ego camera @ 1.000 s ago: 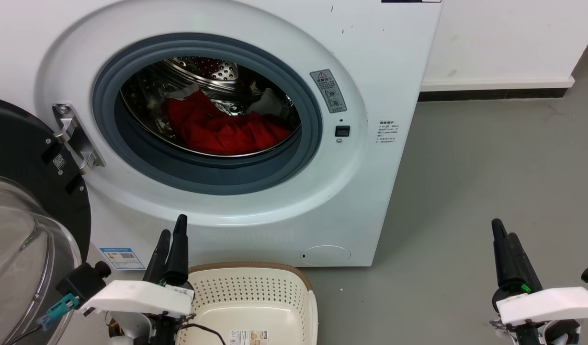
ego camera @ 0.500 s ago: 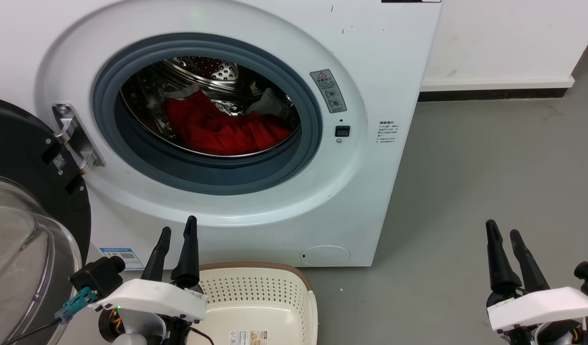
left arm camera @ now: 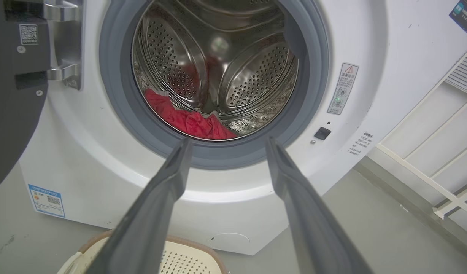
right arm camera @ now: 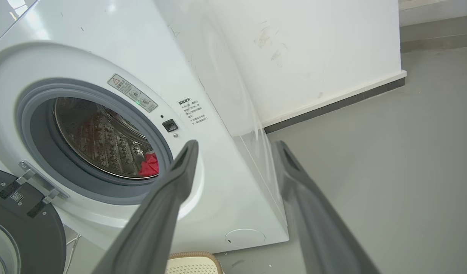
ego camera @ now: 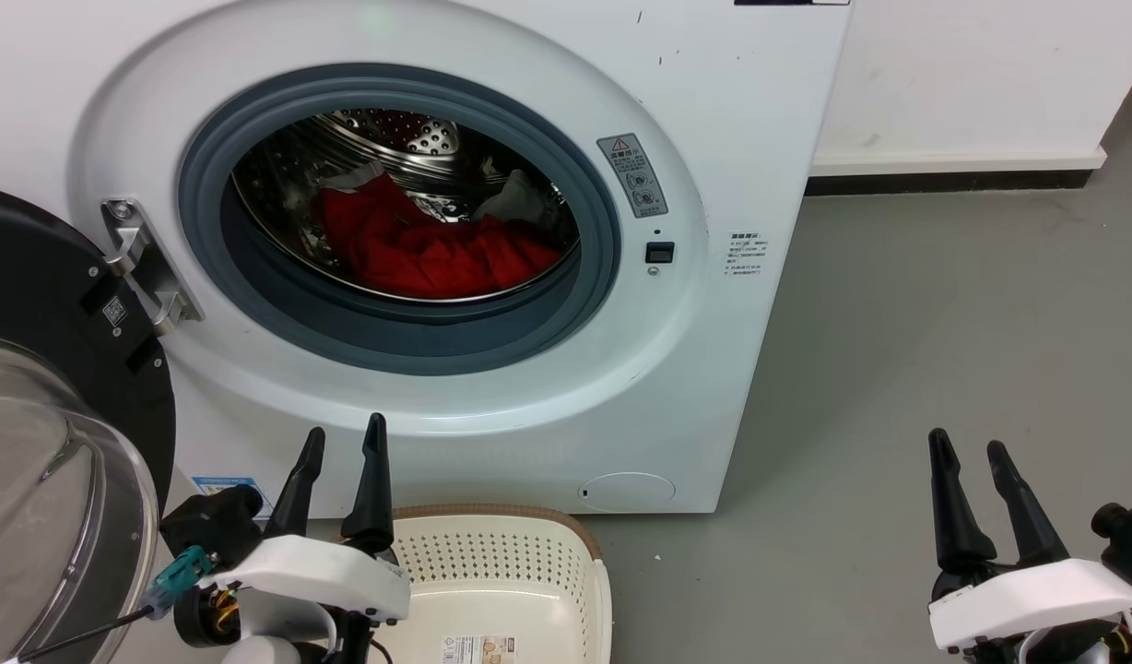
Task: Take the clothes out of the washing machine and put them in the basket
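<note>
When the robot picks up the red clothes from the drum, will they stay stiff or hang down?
Probably floppy: the red clothes lie crumpled in soft folds, so they should droop from a grip. Likely light, unless wet. A trailing part may drag on the grey rubber ring they must cross.

The basket [ego camera: 492, 563] runs off the bottom edge, the door [ego camera: 68, 277] off the left. The ring [ego camera: 400, 341] hides the lower part of the clothes [ego camera: 428, 258] (the label [ego camera: 632, 175] print is too small to read).
</note>
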Tool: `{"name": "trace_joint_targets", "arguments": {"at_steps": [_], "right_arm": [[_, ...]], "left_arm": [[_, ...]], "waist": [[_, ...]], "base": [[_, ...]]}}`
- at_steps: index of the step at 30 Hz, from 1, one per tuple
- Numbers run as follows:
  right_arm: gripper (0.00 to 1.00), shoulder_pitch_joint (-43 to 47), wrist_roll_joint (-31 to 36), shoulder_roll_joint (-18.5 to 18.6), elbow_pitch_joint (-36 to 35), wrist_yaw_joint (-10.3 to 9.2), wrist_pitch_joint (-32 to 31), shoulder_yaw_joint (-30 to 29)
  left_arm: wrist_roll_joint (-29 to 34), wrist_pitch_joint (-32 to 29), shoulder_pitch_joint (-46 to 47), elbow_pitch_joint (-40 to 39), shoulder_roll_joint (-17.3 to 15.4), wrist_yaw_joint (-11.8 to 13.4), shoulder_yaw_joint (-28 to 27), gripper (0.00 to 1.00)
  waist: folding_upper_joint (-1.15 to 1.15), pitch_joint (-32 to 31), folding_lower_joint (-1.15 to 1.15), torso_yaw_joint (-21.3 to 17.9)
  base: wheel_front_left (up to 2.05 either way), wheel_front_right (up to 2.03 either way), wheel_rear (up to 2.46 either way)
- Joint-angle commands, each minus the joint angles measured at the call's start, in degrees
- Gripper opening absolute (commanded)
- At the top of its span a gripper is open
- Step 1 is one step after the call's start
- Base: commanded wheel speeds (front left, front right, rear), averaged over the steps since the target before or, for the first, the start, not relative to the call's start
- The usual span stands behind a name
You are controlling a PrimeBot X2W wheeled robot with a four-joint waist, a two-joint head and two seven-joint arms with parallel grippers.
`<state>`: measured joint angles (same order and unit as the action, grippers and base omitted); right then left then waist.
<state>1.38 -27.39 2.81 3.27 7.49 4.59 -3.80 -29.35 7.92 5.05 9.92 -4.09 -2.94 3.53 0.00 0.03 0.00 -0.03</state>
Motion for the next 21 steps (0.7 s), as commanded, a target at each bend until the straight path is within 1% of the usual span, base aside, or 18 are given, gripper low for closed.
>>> {"name": "trace_joint_targets", "arguments": {"at_steps": [1, 21], "right_arm": [[1.0, 0.2, 1.7, 0.1, -1.1, 0.0, 0.5, 0.1], [1.0, 1.7, 13.5, 0.1, -2.9, 0.0, 1.2, 0.3]], "left_arm": [[1.6, 0.6, 1.2, -0.8, -0.5, 0.3, 0.3, 1.0], [12.3, 3.4, 0.8, -0.6, -1.5, 2.5, 2.0, 1.0]], "waist": [[0.0, 0.0, 0.0, 0.0], [0.0, -0.1, 0.0, 0.2]], "base": [[0.0, 0.0, 0.0], [0.0, 0.0, 0.0]]}}
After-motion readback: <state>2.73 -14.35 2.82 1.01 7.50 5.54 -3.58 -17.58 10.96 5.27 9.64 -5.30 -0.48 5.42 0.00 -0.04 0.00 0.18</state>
